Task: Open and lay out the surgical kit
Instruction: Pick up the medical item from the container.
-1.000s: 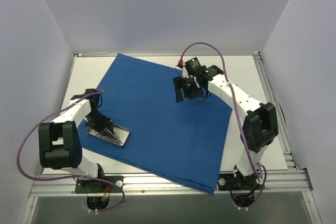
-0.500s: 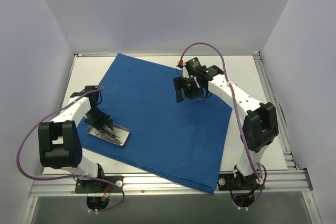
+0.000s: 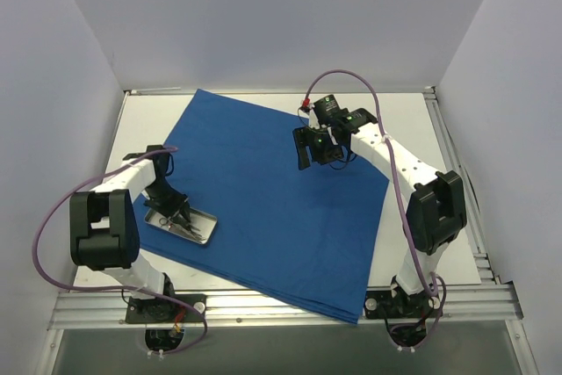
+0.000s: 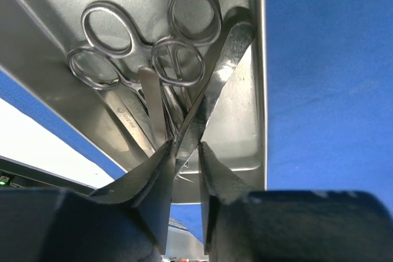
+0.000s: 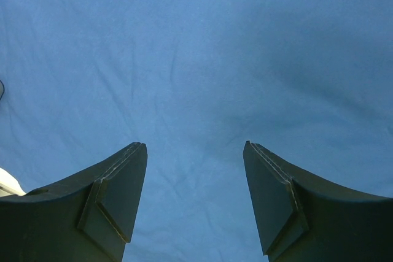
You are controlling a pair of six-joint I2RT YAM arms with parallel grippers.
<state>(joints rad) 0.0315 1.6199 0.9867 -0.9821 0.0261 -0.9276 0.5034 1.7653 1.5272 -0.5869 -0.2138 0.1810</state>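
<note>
Top external view: the metal tray (image 3: 207,231) sits on the blue cloth wrap (image 3: 263,191) close to the near-left corner of the table (image 3: 145,120). The left end effector (image 3: 180,215) is lowered into the tray.

Left wrist view: its fingers (image 4: 161,173) stand at a narrow setting. They are still apart around the tip of a flat serrated instrument (image 4: 206,99), which lies across the ring-handled scissors (image 4: 178,62) piled in the tray.

The wrap lies flat and unfolded across the centre of the table, with one corner near the far edge. The right end effector (image 5: 195,151) hangs over the wrap toward the far-right corner. Its fingers are set wide and hold nothing, well apart from the tray.

Caution:
- **Slip:** a grip here would sit at the extreme tip of the instrument, so the instrument may pivot or slip free on lift.
- **Drag:** the instruments overlap, so a lift may drag the neighbouring scissors or shift the tray.

Extract slowly and vertically.
</note>
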